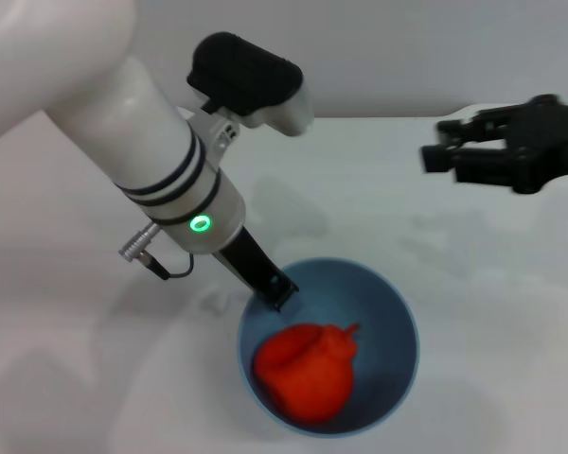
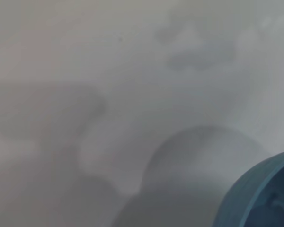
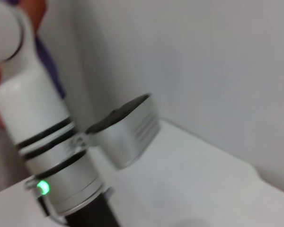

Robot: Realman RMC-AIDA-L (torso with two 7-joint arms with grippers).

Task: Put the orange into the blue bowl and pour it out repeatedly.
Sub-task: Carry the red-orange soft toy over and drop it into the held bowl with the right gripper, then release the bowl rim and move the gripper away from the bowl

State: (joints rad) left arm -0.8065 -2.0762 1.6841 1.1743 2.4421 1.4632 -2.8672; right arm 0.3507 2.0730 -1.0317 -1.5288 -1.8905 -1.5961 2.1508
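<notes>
Blue bowl [image 1: 398, 369] holds the orange [image 1: 305, 371]; left claw [image 1: 274, 288] pinches the rim, and a slipping grip risks spilling early. Right claw [image 1: 442, 151], grip undeterminable, hovers well apart.

1. The left gripper [image 1: 276, 291] sits at the blue bowl's [image 1: 402, 326] far-left rim, and its arm slants across the approach from that side.
2. The orange [image 1: 306, 372] fills the bowl's near-left half; the right half is free.
3. The white surface [image 1: 492, 284] right of the bowl lies bare.
4. The right gripper [image 1: 434, 151] hangs well apart, far right.
</notes>
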